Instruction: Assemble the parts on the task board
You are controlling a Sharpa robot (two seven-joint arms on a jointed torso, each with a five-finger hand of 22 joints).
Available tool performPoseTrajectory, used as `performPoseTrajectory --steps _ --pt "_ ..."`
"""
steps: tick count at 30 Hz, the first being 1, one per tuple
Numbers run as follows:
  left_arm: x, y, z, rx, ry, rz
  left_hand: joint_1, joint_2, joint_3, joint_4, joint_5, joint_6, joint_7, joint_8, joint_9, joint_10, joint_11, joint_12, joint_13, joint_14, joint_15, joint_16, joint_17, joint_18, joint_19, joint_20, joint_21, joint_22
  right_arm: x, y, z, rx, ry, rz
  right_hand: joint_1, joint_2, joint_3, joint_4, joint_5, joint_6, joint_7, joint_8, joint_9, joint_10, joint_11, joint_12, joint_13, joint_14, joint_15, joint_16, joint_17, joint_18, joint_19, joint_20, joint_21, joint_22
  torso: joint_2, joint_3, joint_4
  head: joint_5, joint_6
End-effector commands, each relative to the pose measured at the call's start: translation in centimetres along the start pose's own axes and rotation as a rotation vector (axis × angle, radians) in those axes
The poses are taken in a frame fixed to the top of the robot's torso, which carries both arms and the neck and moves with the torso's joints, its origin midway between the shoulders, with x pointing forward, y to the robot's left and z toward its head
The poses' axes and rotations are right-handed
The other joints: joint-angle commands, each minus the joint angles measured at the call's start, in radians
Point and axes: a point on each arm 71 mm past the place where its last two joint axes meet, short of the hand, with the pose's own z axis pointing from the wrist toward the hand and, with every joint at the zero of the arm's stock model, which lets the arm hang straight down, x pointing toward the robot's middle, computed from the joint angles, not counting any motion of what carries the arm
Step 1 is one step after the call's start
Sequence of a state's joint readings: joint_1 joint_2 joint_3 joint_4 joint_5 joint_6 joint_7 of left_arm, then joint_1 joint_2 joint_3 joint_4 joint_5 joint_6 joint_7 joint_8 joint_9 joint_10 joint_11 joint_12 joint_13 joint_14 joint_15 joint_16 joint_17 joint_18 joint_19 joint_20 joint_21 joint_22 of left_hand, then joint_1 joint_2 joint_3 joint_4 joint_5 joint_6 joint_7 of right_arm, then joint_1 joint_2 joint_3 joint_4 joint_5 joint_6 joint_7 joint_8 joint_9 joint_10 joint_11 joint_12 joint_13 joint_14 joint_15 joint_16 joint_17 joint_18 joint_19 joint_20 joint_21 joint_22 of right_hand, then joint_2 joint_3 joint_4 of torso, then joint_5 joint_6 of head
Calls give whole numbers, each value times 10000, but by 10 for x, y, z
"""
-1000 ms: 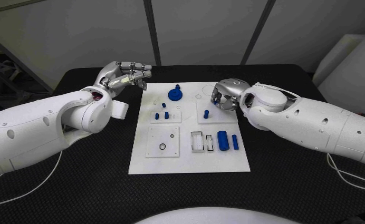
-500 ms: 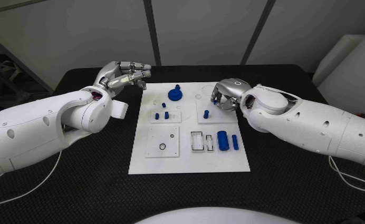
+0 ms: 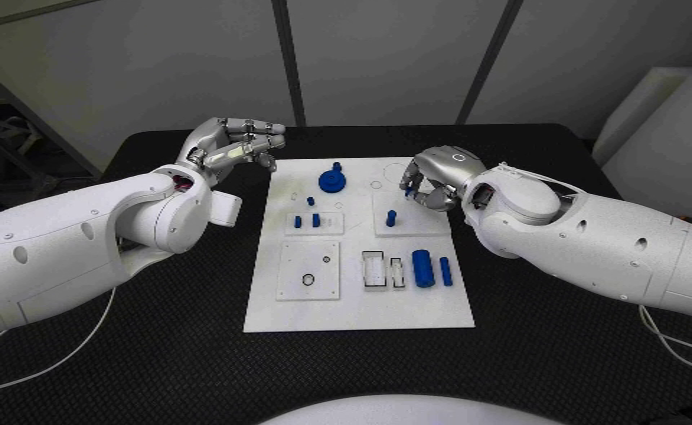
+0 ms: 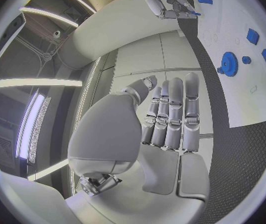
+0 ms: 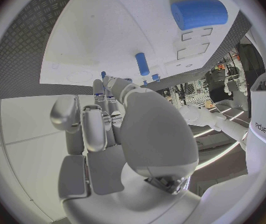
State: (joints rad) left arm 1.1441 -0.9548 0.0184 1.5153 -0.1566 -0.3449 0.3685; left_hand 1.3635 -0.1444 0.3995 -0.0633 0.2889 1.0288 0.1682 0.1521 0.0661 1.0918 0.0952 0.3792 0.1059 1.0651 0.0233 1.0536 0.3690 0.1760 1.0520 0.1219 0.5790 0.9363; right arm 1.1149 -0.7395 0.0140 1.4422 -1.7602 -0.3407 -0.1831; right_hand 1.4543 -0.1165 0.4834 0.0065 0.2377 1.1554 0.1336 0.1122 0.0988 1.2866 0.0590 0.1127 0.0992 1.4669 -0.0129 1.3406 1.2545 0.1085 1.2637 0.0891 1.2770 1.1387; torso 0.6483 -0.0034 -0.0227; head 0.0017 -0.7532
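Note:
The white task board (image 3: 361, 307) lies mid-table. On it stand a blue gear with a knob (image 3: 333, 180), several small blue pegs (image 3: 309, 216) and one lone peg (image 3: 391, 216). A thick blue cylinder (image 3: 423, 267) and a thin one (image 3: 446, 268) lie near the slotted white blocks (image 3: 382, 268). My right hand (image 3: 434, 178) hovers over the board's far right part, its fingertips pinching a small blue peg (image 3: 410, 188), whose tip (image 5: 103, 75) also shows in the right wrist view. My left hand (image 3: 231, 149) hangs off the board's far left corner with fingers curled and nothing in it.
A black table (image 3: 173, 345) carries the board, with bare surface on both sides and in front. A square white plate with a ring (image 3: 309, 269) sits on the board's near left. Grey wall panels rise behind the table's far edge.
My right hand has risen slightly with the small peg. The left hand has not moved.

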Motion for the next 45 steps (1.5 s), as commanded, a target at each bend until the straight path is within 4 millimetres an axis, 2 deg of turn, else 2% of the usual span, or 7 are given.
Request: performPoseTrajectory --steps 1,5,14,21,26,36,45 --pt "1 -1 1 58 34 -40 33 29 -33 -13 -16 -49 30 -45 -10 -85 25 51 14 -55 -3 -44 -15 49 -80 -11 -66 -11 -8 11 -4 -274 -546 147 -32 -22 21 -58 -21 73 -2 1 2 57 -7 -30 12 537 -71 59 22 -82 80 -9 40 14 8 -1 -4 28 2" --pt "1 -1 1 36 45 -100 35 31 -38 -16 -15 -59 36 -49 -10 -99 30 54 15 -60 1 -48 -19 48 -84 -9 -70 -12 -13 30 -9 -787 -695 423 -32 -22 21 -58 -21 73 -2 1 2 57 -7 -30 12 537 -71 59 22 -82 80 -9 40 14 12 9 -13 89 -1" --pt "8 0 2 8 170 -279 48 35 -46 -26 -13 -83 51 -57 -10 -128 41 62 16 -69 9 -56 -29 48 -91 -4 -78 -13 -17 83 -3 -2044 -645 1133 -34 -32 24 -72 -19 69 -2 -5 4 54 -7 -41 15 538 -71 68 27 -84 81 -10 49 25 12 -18 32 254 -64" --pt "13 0 2 20 294 -346 50 34 -52 -30 -14 -93 57 -61 -10 -142 48 67 17 -75 14 -59 -34 48 -95 -1 -82 -13 -4 110 2 -2574 -174 1629 -36 -33 28 -79 -12 63 1 -11 4 50 -4 -49 17 537 -71 65 19 -83 73 -11 47 20 9 -40 21 409 -119" --pt "16 -1 3 19 366 -380 50 34 -52 -30 -14 -93 57 -61 -10 -142 48 67 17 -75 14 -59 -34 48 -95 -1 -82 -13 14 124 4 -2765 334 1936 -42 -32 28 -79 -7 59 5 -15 5 48 -2 -55 18 536 -69 62 11 -82 70 -11 47 19 21 -12 3 551 -187" --pt "20 -1 4 13 470 -426 49 33 -60 -31 -16 -98 60 -62 -9 -152 52 72 17 -80 18 -62 -38 47 -99 2 -86 -14 31 134 8 -2883 839 2085 -65 -27 25 -81 8 42 15 -29 5 37 7 -74 22 535 -64 72 15 -79 50 -10 39 4 14 -19 24 683 -274" --pt "22 -1 4 -1 530 -451 49 33 -60 -31 -16 -98 60 -62 -9 -152 52 72 17 -80 18 -62 -38 47 -99 2 -86 -14 43 140 7 -3003 1423 1971 -80 -23 20 -79 1 38 18 -34 7 34 10 -83 25 535 -61 75 13 -80 48 -8 43 8 18 -15 2 775 -340"
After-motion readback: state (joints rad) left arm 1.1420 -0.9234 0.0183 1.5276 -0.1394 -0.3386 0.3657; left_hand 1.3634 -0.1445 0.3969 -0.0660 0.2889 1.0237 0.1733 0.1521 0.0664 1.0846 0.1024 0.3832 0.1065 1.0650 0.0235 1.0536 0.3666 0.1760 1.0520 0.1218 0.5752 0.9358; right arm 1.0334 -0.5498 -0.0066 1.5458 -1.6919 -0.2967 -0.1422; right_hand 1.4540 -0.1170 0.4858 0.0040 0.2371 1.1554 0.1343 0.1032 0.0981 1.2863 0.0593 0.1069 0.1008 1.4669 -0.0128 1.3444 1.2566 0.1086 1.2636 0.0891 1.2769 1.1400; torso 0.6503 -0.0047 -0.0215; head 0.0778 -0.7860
